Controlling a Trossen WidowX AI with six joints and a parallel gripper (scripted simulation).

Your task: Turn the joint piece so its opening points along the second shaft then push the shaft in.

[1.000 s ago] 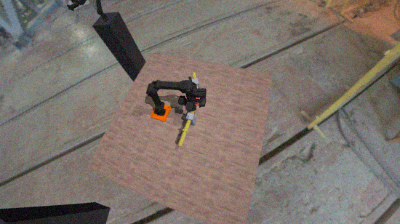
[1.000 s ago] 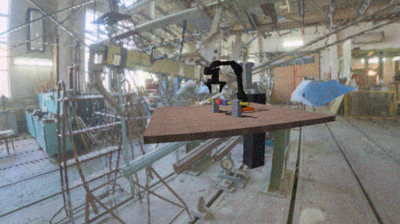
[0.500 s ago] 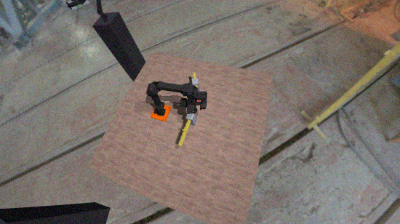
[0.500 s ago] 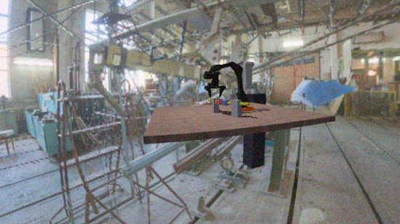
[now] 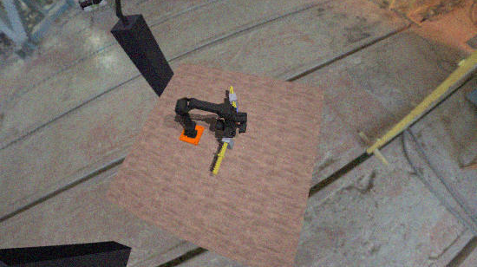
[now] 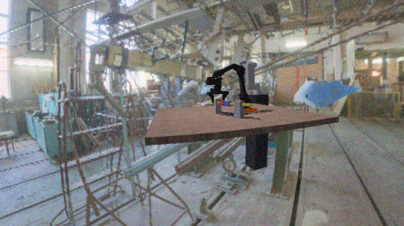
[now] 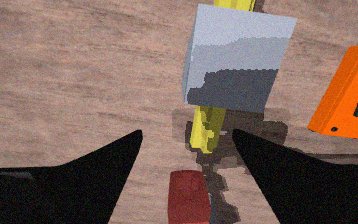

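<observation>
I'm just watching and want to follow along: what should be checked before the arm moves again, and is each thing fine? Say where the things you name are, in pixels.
- End effector [image 5: 231, 131] [image 7: 187, 133] open: ok
- Nothing gripped: ok
- Yellow rod [image 5: 219, 158] [image 7: 206, 127] passing through its grey block [image 5: 228, 142] [image 7: 240, 55]: ok
- Rod's near end inside the red piece [image 6: 221, 103] [image 7: 189, 197]: not ok, a gap shows
- Red piece's opening facing straight along the rod: cannot tell

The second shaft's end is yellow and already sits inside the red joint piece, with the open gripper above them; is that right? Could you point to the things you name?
Not quite: the wrist view shows a gap between the yellow end of the second shaft [image 7: 201, 132] and the red joint piece [image 7: 188, 197]. The open gripper [image 7: 187, 133] is above them, as you say.
</observation>
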